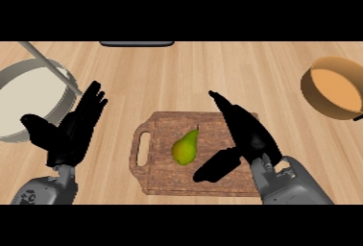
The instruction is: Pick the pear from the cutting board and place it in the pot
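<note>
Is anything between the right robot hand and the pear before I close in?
Nothing visible. The right robot hand is open over the cutting board, just right of the pear. Only bare board shows in the gap between its thumb and the pear.

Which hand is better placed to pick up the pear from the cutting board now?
The right hand: it is open over the cutting board, with its thumb just beside the pear. The left hand is open too, but off the board, farther from the pear.
</note>
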